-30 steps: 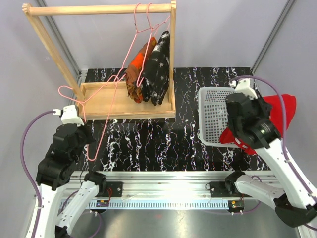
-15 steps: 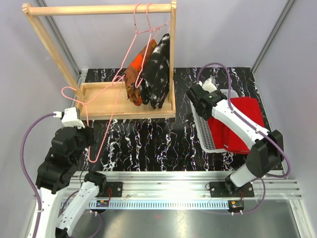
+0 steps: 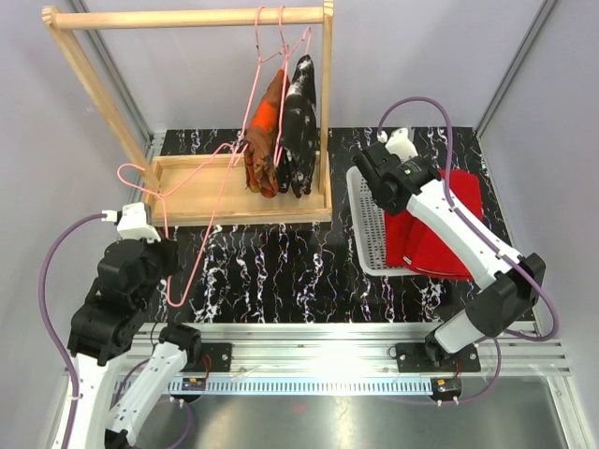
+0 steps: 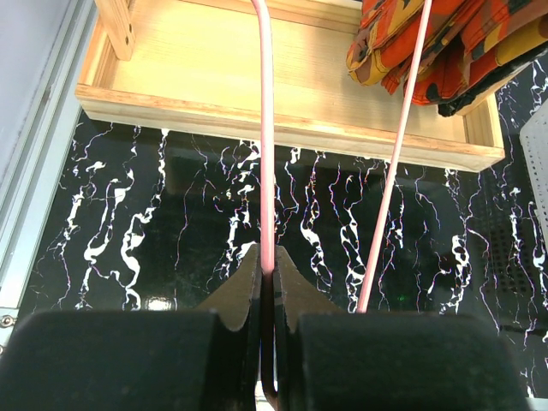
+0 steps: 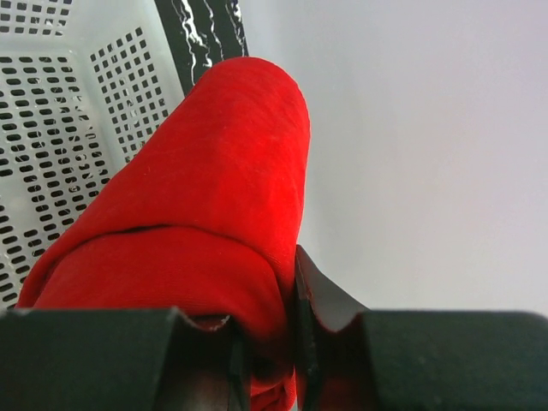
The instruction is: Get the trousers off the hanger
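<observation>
My right gripper (image 5: 274, 342) is shut on a fold of the plain red trousers (image 5: 214, 223). In the top view it (image 3: 398, 201) holds the red trousers (image 3: 435, 234) draped over the white basket (image 3: 367, 234). My left gripper (image 4: 267, 276) is shut on the wire of an empty pink hanger (image 4: 266, 128); in the top view it (image 3: 164, 245) is at the table's left front. The orange-brown patterned trousers (image 3: 265, 131) and the black white-splashed trousers (image 3: 299, 117) hang on two pink hangers from the wooden rack's rod (image 3: 187, 17).
The rack's wooden tray base (image 3: 197, 187) fills the back left, with posts at both ends. The perforated basket wall shows in the right wrist view (image 5: 60, 128). Grey walls enclose the black marbled table (image 3: 281, 262).
My right arm swung left and down over the basket, carrying the red trousers. The basket slid left. The hanging trousers swung slightly. The left arm hardly moved.
</observation>
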Controlling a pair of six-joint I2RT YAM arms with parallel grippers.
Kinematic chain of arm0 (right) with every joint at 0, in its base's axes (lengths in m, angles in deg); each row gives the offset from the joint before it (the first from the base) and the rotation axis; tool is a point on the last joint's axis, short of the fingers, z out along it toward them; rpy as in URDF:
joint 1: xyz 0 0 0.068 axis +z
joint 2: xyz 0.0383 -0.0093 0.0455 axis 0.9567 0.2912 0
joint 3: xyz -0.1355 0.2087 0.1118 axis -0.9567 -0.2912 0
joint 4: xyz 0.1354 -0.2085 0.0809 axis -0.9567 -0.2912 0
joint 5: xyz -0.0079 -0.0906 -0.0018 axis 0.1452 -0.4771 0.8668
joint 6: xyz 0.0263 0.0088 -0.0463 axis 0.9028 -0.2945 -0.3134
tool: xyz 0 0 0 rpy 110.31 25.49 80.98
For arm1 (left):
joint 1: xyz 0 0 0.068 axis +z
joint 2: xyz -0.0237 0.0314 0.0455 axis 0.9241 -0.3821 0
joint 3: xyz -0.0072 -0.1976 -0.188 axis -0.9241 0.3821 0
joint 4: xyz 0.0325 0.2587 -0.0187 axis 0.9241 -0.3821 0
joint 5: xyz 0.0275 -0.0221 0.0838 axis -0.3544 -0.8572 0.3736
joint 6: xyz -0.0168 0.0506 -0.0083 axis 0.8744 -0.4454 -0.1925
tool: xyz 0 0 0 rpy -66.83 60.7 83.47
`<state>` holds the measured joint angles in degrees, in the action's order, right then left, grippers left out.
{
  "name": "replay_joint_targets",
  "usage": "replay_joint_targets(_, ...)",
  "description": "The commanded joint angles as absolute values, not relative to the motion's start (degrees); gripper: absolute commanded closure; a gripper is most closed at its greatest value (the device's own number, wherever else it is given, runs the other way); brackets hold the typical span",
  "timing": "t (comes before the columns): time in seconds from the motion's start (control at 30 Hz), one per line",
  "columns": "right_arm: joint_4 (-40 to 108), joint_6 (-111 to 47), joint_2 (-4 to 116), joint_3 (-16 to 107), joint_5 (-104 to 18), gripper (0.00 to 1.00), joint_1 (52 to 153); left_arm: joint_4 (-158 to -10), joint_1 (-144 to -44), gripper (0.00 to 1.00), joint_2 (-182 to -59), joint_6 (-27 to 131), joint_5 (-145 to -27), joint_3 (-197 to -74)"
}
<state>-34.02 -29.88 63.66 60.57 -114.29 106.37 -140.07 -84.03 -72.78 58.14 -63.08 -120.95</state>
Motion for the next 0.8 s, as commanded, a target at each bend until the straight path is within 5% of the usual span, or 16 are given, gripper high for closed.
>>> replay_joint_targets(0.0, -33.95, -29.71, 59.66, 65.07, -122.43, 1.00, 108.84, -137.14, -83.97, 1.00, -73.00, 57.83, -64.40, -120.72)
replay_joint_targets(0.43, -26.75, -45.61, 64.05, 74.31, -126.66, 1.00, 112.18, -137.31, -83.97, 1.00, -72.48, 57.74, -64.75, -120.28)
replay_joint_targets(0.77, -30.71, -41.83, 66.26, 77.47, -127.01, 1.00, 112.44, -136.96, -84.06, 1.00, -72.04, 57.65, -65.37, -120.10)
